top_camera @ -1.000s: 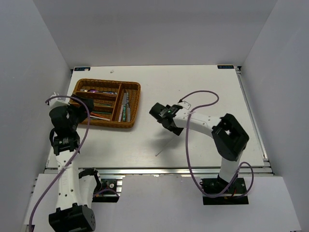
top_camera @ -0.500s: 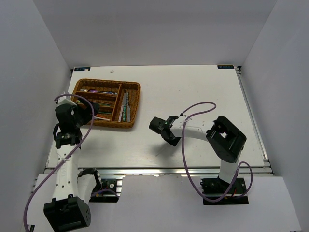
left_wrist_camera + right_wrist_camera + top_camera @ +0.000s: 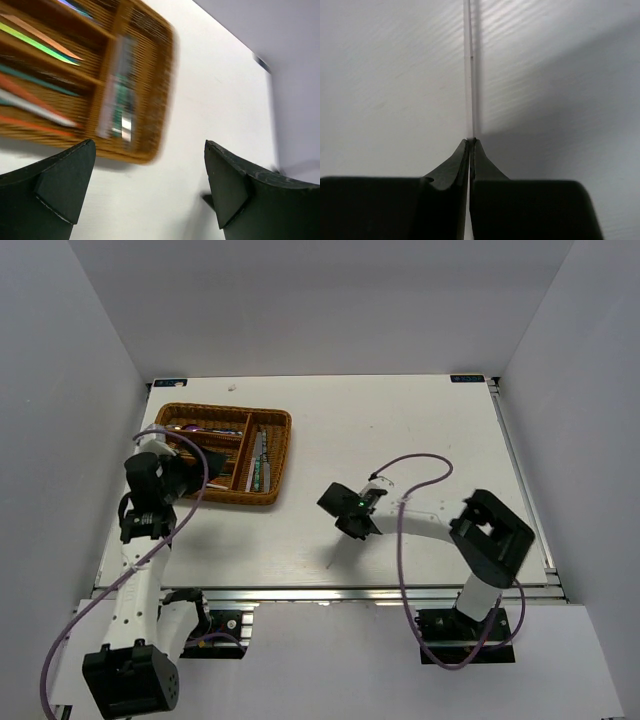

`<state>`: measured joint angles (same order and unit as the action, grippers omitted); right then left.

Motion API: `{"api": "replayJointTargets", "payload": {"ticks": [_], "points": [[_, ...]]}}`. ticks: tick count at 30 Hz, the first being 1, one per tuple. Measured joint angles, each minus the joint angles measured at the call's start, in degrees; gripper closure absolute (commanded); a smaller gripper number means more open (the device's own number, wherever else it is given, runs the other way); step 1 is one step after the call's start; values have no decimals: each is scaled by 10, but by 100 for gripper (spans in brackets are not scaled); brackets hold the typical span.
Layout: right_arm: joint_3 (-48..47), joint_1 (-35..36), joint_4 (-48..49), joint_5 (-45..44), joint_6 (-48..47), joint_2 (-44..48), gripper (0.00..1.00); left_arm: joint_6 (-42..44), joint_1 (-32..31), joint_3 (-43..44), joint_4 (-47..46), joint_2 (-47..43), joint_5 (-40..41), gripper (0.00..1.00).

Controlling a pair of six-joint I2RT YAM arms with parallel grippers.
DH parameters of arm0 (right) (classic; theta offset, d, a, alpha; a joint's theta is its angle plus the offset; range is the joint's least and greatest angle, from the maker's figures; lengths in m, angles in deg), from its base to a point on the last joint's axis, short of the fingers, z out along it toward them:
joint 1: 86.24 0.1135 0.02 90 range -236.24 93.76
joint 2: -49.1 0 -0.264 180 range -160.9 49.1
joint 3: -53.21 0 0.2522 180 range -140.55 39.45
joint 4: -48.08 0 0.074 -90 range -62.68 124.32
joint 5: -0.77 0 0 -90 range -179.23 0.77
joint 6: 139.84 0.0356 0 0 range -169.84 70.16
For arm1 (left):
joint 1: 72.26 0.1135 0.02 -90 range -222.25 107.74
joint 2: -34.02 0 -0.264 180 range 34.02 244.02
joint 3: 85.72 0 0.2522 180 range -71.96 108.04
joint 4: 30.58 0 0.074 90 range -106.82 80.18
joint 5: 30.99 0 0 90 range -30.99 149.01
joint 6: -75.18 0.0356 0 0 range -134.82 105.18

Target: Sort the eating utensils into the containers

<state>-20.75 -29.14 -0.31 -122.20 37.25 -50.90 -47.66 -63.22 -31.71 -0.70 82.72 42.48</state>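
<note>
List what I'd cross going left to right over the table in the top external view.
wicker tray → right gripper, shut on a thin chopstick → right arm's elbow joint. The left gripper, open, overlaps the tray's left end, so it is left out.

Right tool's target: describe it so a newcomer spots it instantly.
On the white table, look right of the brown wicker tray to the right tool near the front edge. Its shut tips pinch one thin pale chopstick lying on bare tabletop. It is the only utensil visible outside the tray.
</note>
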Motion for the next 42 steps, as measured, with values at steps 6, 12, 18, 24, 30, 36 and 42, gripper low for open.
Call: {"api": "replayJointTargets", "payload": {"ticks": [6,12,18,24,30,36,42], "points": [[169,-6,356,127,-296,210,100,-68,-79,-42,-140,37,-192,2],[163,-19,512,282,-489,277,100,-207,-119,-113,-333,13,-287,2],[155,-19,558,367,-531,248,100,-220,-190,-101,-380,-8,-289,3],[127,-17,563,410,-536,218,100,-186,-217,-90,-338,23,-235,21],[122,-12,575,422,-541,218,100,-161,-223,-90,-292,48,-198,44],[97,-7,575,431,-544,196,100,-178,-232,-90,-320,59,-198,79],[89,-2,571,420,-540,191,53,-183,-242,-82,-336,77,-190,100]]}}
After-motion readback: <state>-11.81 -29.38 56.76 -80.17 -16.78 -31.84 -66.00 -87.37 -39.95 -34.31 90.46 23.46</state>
